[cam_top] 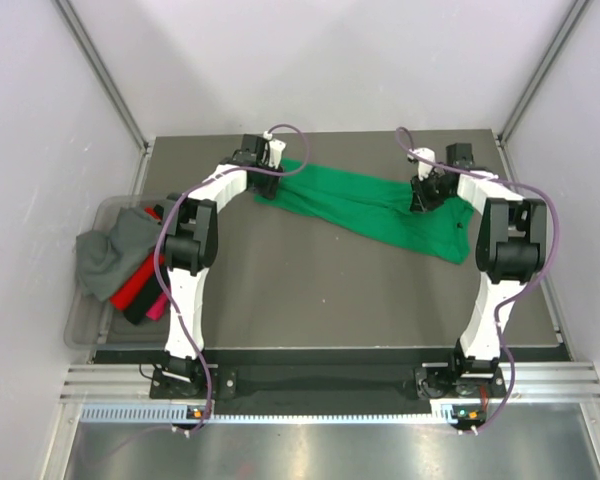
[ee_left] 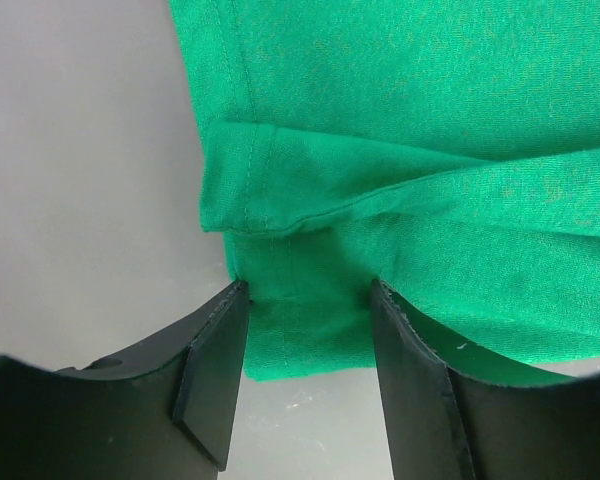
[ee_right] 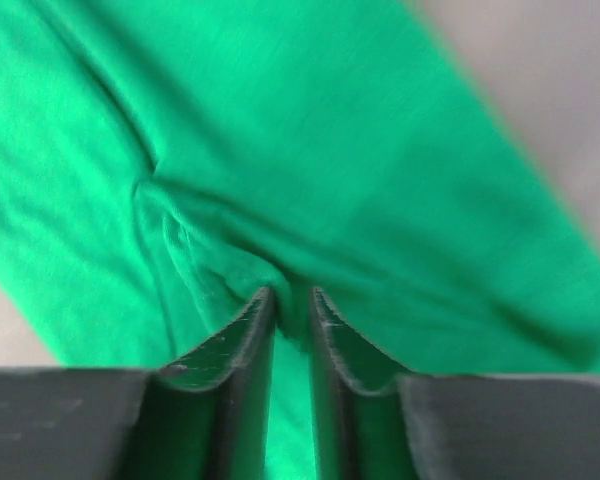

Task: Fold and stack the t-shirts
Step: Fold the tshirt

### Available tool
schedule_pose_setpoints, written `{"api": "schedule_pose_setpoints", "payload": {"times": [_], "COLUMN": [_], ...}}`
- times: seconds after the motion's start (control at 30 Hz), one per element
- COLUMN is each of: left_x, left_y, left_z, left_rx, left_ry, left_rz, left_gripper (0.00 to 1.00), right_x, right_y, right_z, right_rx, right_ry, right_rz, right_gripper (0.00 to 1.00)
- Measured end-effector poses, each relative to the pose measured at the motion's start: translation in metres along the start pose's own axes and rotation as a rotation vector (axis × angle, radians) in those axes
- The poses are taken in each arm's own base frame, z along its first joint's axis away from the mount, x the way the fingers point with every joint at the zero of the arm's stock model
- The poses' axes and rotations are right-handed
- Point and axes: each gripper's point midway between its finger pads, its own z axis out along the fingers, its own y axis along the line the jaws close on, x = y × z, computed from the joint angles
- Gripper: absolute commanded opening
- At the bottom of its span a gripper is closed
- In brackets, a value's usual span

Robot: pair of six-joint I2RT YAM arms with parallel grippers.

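A bright green t-shirt (cam_top: 380, 205) lies spread and creased across the far half of the table. At its left end my left gripper (cam_top: 272, 165) is open. In the left wrist view the left gripper (ee_left: 308, 290) has one jaw on each side of a hemmed corner of the green t-shirt (ee_left: 430, 120), with its tips down on the cloth. Over the shirt's right part, my right gripper (cam_top: 425, 195) pinches the cloth. In the right wrist view the right gripper (ee_right: 292, 295) has its jaws nearly together, with a raised ridge of the green t-shirt (ee_right: 380, 150) between the tips.
A clear plastic bin (cam_top: 85, 325) sits off the table's left edge. It holds a grey t-shirt (cam_top: 115, 250), a red one (cam_top: 140, 285) and a pink one (cam_top: 158, 308). Grey walls with metal rails enclose the table on three sides.
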Motion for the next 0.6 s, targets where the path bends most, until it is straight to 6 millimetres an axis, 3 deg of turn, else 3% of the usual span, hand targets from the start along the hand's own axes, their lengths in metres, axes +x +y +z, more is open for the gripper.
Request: {"api": "schedule_pose_setpoints", "payload": {"times": [0.07, 0.17, 0.2, 0.3, 0.37, 0.47, 0.6], "left_x": [0.0, 0.0, 0.0, 0.002, 0.005, 0.009, 0.011], "left_y": [0.0, 0.001, 0.001, 0.001, 0.001, 0.001, 0.002], "left_z": [0.0, 0.0, -0.001, -0.003, -0.005, -0.009, -0.011], "left_rx": [-0.001, -0.004, -0.006, -0.01, -0.013, -0.02, -0.024], "left_ry": [-0.004, -0.008, -0.009, -0.013, -0.014, -0.007, -0.004], "left_rz": [0.001, 0.002, 0.004, 0.005, 0.007, 0.012, 0.016], "left_gripper": [0.56, 0.56, 0.56, 0.56, 0.56, 0.56, 0.56], "right_x": [-0.011, -0.036, -0.047, -0.083, -0.099, -0.103, -0.088], "right_y": [-0.007, -0.018, -0.023, -0.036, -0.039, -0.029, -0.003], "right_z": [0.001, -0.002, -0.004, -0.016, -0.025, -0.043, -0.071], "right_rx": [0.012, 0.04, 0.055, 0.109, 0.133, 0.151, 0.151], "right_ry": [-0.022, -0.068, -0.093, -0.192, -0.246, -0.297, -0.304], "right_rz": [-0.003, -0.006, -0.011, -0.015, -0.013, -0.007, -0.015], "right_gripper": [0.1, 0.07, 0.08, 0.24, 0.24, 0.28, 0.31]}}
